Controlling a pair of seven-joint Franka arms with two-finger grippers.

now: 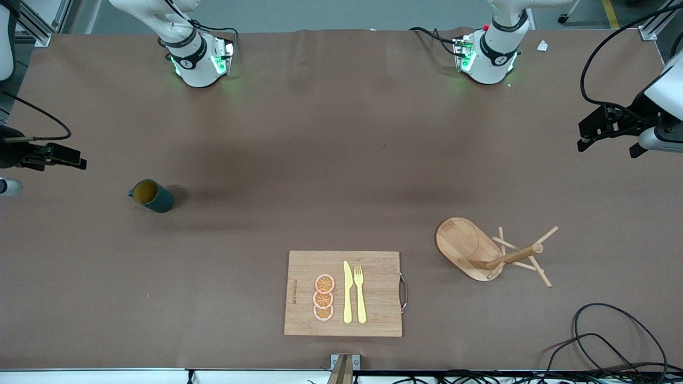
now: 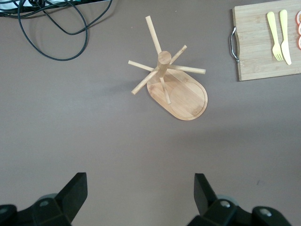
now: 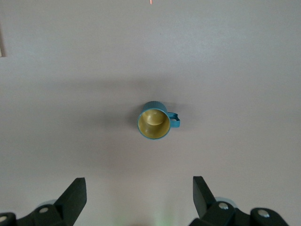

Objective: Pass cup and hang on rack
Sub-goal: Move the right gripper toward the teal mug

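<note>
Standing by the table (image 1: 331,176), I go from the right arm's end to the left arm's. The right gripper (image 3: 138,197) hangs in the air over bare table at that end, jaws spread wide and empty. The small dark teal mug with the tan inside (image 1: 153,196) stands upright at about nine o'clock on the table as the front view shows it. It is apart from those jaws and not between them. Its loop handle (image 3: 175,121) points toward the right arm's end.

The cup looks light, stiff and hard. I would guess a glazed rim could slip. Pinching one wall across the rim, away from the handle, seems the sound hold, since that leaves the loop free for a peg.

At six o'clock lies a rectangular bamboo cutting board (image 1: 373,298). At about four o'clock stands the light wooden mug tree on its oval base (image 1: 460,242). The left gripper (image 2: 138,194) waits up over that end, jaws wide and empty, the rack ahead of them.
</note>
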